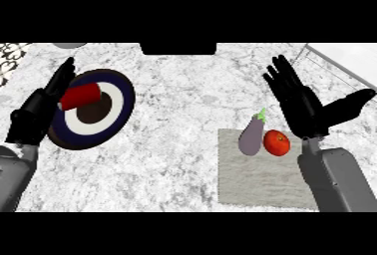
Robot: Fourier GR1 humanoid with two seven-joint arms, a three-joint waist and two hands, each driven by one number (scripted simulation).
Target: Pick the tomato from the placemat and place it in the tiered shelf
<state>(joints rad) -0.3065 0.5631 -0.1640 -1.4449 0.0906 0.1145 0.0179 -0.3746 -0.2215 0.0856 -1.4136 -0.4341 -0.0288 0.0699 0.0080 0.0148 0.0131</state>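
In the head view the task looks barely begun. The tomato (277, 143) lies on the grey placemat (261, 187) at the near right, just beside an eggplant (252, 135) on its left, and nothing grips it. The right hand (298, 102) hovers just beyond and to the right of the tomato, fingers straight and thumb spread, holding nothing. The left hand (40, 107) rests open at the left edge, fingers up, beside a dark blue and white plate (117, 92) carrying a red object (80, 96). Grasping, lifting and placing all remain. The tiered shelf (335, 62) appears to be the pale wire frame at the far right corner. The counter (180, 99) is white-grey marble; little of the room shows.
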